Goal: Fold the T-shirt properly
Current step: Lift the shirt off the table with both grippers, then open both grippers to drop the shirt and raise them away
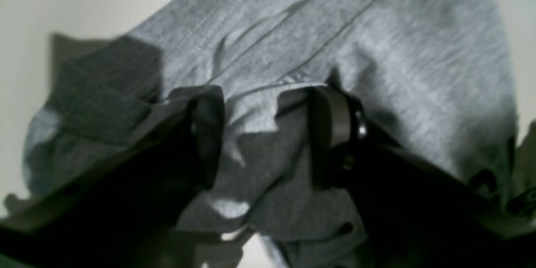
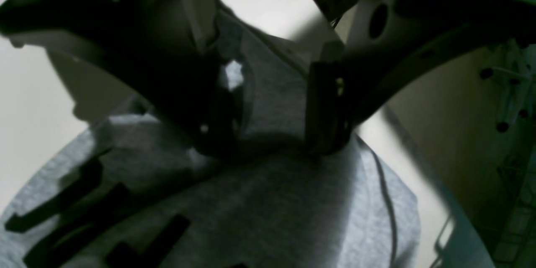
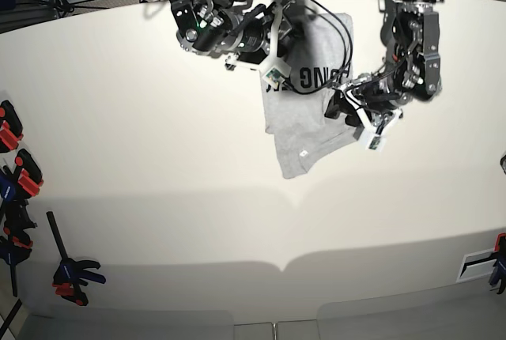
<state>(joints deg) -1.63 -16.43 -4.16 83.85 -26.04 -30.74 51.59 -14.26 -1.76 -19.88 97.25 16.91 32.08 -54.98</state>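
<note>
one grey t-shirt, two arms on it, far end of the white table.

there is one t-shirt (image 3: 304,111) lying on the table (image 3: 158,198), and you can see black letters on its top part and a small white tag lower down. two arms reach down from the far edge. the left gripper (image 1: 266,134) sits low at the shirt's edge with its two black fingers (image 1: 331,130) apart and a bunch of grey cloth between them, but i cannot tell if it is pinching the cloth. the right gripper (image 2: 272,109) is bent over the shirt's top part, fingers apart too, tips well above the table next to the letters. along the table's side there are about five clamps (image 3: 71,273), red, blue and black.
</note>
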